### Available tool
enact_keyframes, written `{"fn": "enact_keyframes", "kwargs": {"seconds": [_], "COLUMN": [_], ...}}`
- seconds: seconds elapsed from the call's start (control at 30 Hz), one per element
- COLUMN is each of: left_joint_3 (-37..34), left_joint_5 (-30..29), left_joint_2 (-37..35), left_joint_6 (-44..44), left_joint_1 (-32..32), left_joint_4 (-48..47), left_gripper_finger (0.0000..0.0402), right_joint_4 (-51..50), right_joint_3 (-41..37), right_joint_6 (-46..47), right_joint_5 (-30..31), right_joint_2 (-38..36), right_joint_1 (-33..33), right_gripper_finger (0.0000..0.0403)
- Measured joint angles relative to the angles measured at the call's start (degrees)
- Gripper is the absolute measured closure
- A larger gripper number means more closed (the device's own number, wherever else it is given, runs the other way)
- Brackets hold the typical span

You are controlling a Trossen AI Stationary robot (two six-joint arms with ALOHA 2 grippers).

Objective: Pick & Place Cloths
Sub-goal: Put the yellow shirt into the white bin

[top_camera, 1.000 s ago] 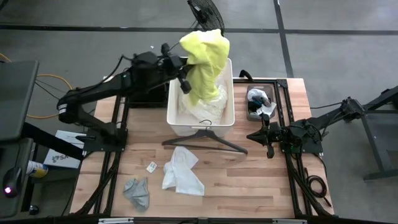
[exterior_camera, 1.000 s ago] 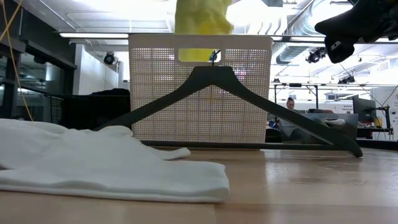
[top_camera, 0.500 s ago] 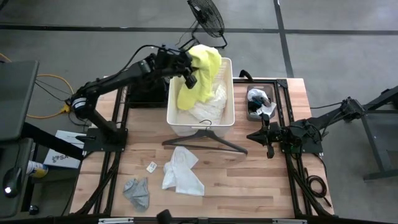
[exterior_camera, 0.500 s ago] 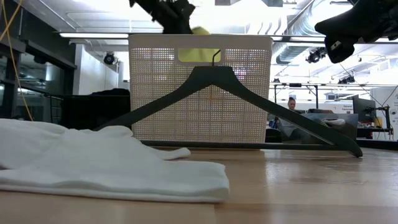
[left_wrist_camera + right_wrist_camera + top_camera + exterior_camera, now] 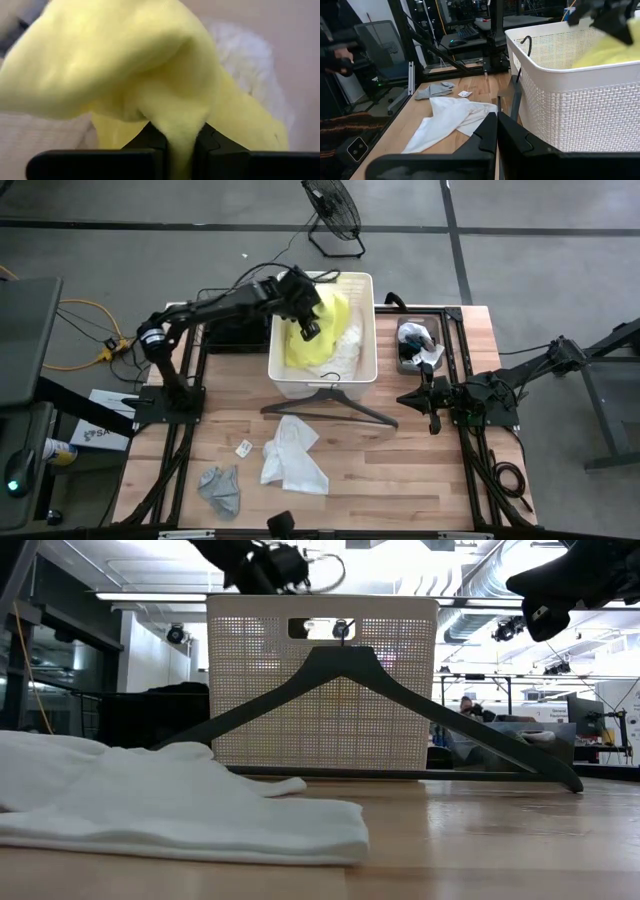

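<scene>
The neon yellow cloth (image 5: pixel 315 335) lies in the white basket (image 5: pixel 366 370) on a white lacy cloth (image 5: pixel 345 350); it fills the left wrist view (image 5: pixel 150 75). My left gripper (image 5: pixel 306 315) is over the basket, shut on the yellow cloth. A white cloth (image 5: pixel 292 455) and a small grey cloth (image 5: pixel 220 488) lie flat on the table. The white cloth also shows in the low view (image 5: pixel 170 805). My right gripper (image 5: pixel 428 402) waits shut at the table's right side, holding nothing. My left gripper pinches a bunched fold of the neon yellow cloth (image 5: pixel 179 135) between its two fingers, coming from above and slanting down into the basket. The rest of the cloth spreads below and ahead of the fingers, resting on the white lacy cloth.
A dark grey hanger (image 5: pixel 330 405) leans against the basket's near wall, also in the low view (image 5: pixel 370 700). A small tray of dark and white items (image 5: pixel 418 345) sits at the right far side. A small card (image 5: pixel 244 447) lies near the white cloth. A fan (image 5: pixel 332 205) stands beyond the table.
My left gripper has gone down from high above the basket into it, carrying the neon yellow cloth. The cloth hung lifted clear above the rim; now it lies slumped inside the basket on the white lacy cloth. It no longer shows above the rim in the low view.
</scene>
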Motion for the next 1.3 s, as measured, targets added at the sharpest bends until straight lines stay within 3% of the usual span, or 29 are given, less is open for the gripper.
{"fn": "enact_keyframes", "kwargs": {"seconds": [0.3, 0.67, 0.77, 0.97, 1.07, 1.17, 1.3], "left_joint_3": [0.02, 0.07, 0.03, 0.00, -0.04, 0.97, 4.71], "left_joint_5": [5.18, 5.19, 4.17, 1.99, 1.53, 1.08, 0.92], "left_joint_2": [6.08, 9.34, 9.09, 6.86, 4.41, 1.51, -1.68], "left_joint_6": [-1.25, -0.92, -0.26, 4.45, 5.78, 5.93, 5.96], "left_joint_1": [-0.02, -0.06, -0.15, -1.25, -2.00, -2.15, -2.92], "left_joint_4": [-4.04, -5.18, -5.36, -6.93, -8.11, -10.47, -15.23], "left_gripper_finger": [0.0372, 0.0370, 0.0322, 0.0165, 0.0105, 0.0070, 0.0057], "right_joint_4": [0.00, 0.00, 0.00, 0.01, 0.01, 0.00, 0.02], "right_joint_3": [0.00, 0.00, 0.00, 0.00, 0.00, 0.00, 0.00], "right_joint_6": [0.00, 0.01, 0.01, 0.00, -0.01, 0.01, 0.01], "right_joint_5": [-0.01, -0.01, 0.00, 0.00, -0.01, -0.01, 0.00], "right_joint_2": [0.02, 0.01, 0.02, 0.00, 0.02, 0.02, 0.01], "right_joint_1": [0.01, 0.02, 0.00, 0.00, 0.02, 0.00, 0.00], "right_gripper_finger": [0.0400, 0.0400, 0.0400, 0.0400, 0.0400, 0.0400, 0.0401]}}
